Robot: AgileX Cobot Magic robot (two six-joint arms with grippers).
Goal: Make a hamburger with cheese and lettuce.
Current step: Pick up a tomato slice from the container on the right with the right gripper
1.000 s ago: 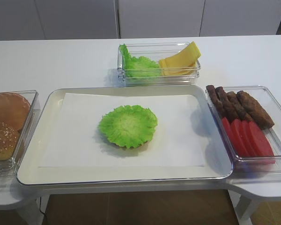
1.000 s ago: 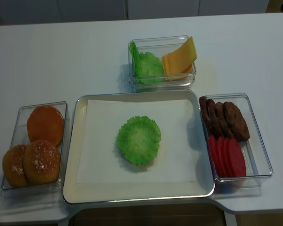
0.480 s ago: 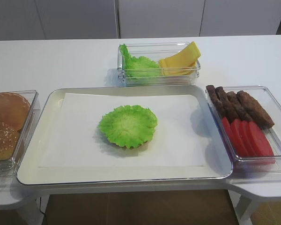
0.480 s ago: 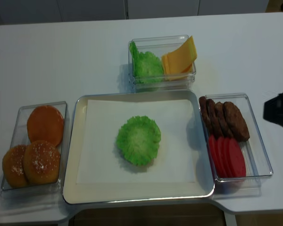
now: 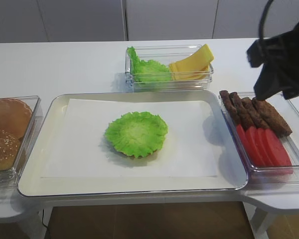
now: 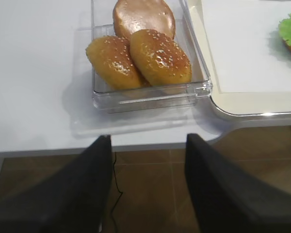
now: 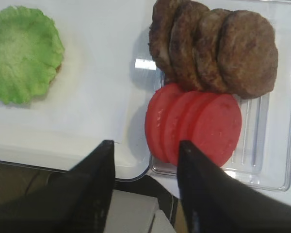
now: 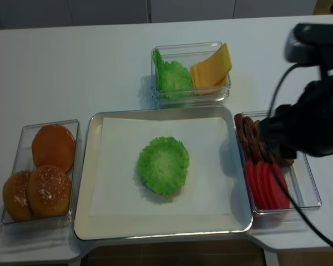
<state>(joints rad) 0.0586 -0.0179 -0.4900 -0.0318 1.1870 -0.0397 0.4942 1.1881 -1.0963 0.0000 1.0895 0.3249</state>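
The hamburger (image 5: 136, 133) (image 8: 163, 164) is a frilly green leaf over a thin bun base, lying mid-tray on white paper. More lettuce (image 5: 147, 69) (image 8: 172, 77) and the yellow cheese slices (image 5: 192, 63) (image 8: 212, 69) share a clear box behind the tray. My right arm (image 5: 281, 59) (image 8: 311, 122) hangs over the box on the right. The right gripper (image 7: 145, 160) is open and empty, above the tray's front right corner, with the hamburger (image 7: 24, 53) off to its left. The left gripper (image 6: 148, 150) is open and empty, off the table's front edge.
A clear box on the left holds brown buns (image 5: 7, 132) (image 8: 41, 172) (image 6: 140, 53). The right box holds meat patties (image 5: 254, 112) (image 7: 213, 43) and red tomato slices (image 5: 264, 144) (image 7: 194, 126) (image 8: 266, 183). The tray rim (image 5: 139, 191) runs close to the table's front edge.
My right arm has come in from the right and now hangs over the patty and tomato box. The food has not moved.
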